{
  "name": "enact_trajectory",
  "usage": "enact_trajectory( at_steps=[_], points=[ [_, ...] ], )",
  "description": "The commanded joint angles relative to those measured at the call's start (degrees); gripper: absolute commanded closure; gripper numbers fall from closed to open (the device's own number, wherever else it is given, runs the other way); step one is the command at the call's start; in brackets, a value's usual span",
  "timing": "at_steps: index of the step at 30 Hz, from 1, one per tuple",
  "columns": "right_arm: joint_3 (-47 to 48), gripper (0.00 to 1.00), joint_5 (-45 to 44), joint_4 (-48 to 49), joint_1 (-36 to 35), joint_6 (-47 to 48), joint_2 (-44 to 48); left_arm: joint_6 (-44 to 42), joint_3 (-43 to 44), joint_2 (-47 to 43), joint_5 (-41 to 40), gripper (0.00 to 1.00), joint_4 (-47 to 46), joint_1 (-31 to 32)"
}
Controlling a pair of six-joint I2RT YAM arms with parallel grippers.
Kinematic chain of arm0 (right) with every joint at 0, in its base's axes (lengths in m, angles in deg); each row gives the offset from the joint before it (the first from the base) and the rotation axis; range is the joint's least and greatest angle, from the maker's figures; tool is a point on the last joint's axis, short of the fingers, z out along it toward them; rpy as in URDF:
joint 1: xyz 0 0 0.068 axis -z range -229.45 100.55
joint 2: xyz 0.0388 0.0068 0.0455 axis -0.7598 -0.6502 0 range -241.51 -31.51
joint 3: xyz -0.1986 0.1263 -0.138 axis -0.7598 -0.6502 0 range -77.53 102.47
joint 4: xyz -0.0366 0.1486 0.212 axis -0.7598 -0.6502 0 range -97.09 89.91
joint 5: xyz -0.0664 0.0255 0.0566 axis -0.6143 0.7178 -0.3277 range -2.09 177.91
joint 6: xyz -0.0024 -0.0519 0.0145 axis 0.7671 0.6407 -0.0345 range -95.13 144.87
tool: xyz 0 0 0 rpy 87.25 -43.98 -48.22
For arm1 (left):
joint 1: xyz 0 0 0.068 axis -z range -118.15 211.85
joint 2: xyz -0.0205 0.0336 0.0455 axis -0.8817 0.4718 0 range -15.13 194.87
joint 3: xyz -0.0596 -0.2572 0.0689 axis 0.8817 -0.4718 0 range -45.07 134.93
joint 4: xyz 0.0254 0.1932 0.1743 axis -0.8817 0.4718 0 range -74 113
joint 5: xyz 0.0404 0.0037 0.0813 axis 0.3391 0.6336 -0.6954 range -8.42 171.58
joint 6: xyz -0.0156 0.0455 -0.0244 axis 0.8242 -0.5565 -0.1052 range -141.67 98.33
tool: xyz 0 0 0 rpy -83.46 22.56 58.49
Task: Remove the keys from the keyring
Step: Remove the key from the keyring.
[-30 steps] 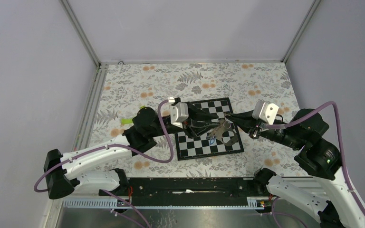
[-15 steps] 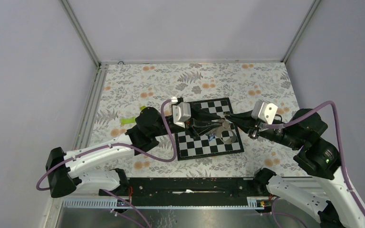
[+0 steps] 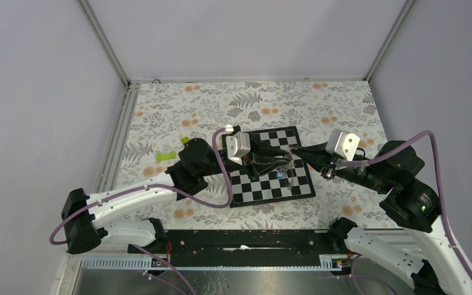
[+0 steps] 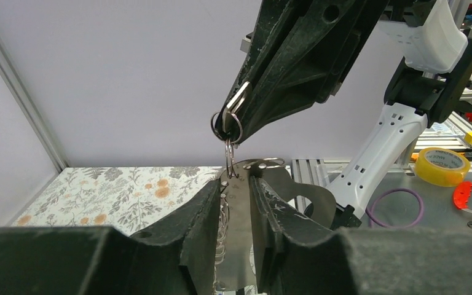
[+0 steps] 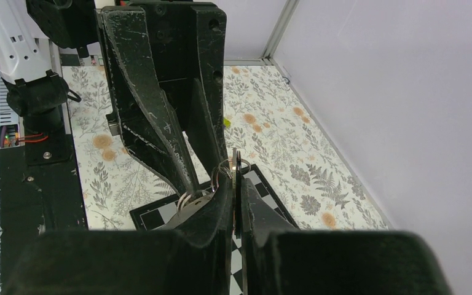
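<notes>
Mid-separation above the black-and-white chessboard (image 3: 264, 187): right gripper (image 5: 236, 179), nearly shut, pinches the metal ring of the keyring (image 4: 227, 126), left gripper (image 4: 235, 184) half-closed on the thin silvery-grey metal keys (image 4: 237, 236) hanging beneath; next, I reckon, a key needs threading off the coil

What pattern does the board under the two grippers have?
The board is a black-and-white chequer, clearest in the top external view.
</notes>
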Motion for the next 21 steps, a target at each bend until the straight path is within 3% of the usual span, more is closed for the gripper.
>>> enact_trajectory(
  at_steps=[1, 21],
  points=[
    [0.58, 1.0, 1.73, 2.08, 0.13, -0.57, -0.16, 0.32, 1.57, -0.19, -0.1, 0.69, -3.96, -0.14],
    [0.6, 1.0, 2.08, -0.23, 0.15, -0.33, -0.72, -0.32, 1.29, -2.28, -1.34, 0.65, -4.07, -0.13]
  ],
)
